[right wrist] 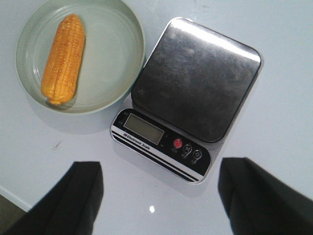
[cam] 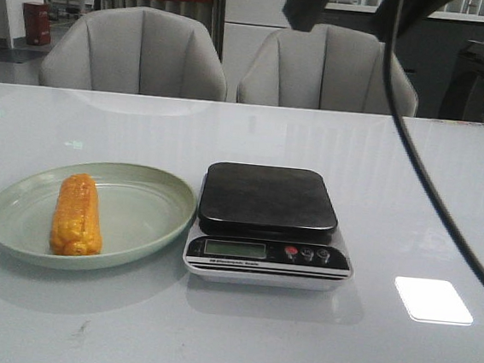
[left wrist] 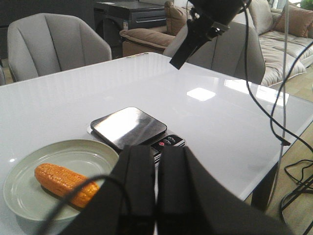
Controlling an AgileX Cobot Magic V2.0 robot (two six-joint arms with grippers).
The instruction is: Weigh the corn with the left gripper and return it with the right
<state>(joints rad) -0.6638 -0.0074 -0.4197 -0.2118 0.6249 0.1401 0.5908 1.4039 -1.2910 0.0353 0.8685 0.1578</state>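
The orange-yellow corn (cam: pixel 77 215) lies on the pale green plate (cam: pixel 149 215) at the front left of the table, left of the kitchen scale (cam: pixel 268 199), whose platform is bare. My left gripper (left wrist: pixel 156 152) is shut and empty, held high above the table near the plate (left wrist: pixel 73 156) and the corn (left wrist: pixel 66 183). My right gripper (right wrist: pixel 161 165) is open wide and empty, high over the front edge of the scale (right wrist: pixel 195 83). The corn (right wrist: pixel 62 59) lies on the plate (right wrist: pixel 112 54) off to the side.
Two grey chairs (cam: pixel 139 51) stand behind the white table. The right arm (cam: pixel 308 8) hangs over the near side, and its black cable (cam: pixel 430 191) runs down across the table's right part. A bright light patch (cam: pixel 433 299) lies right of the scale.
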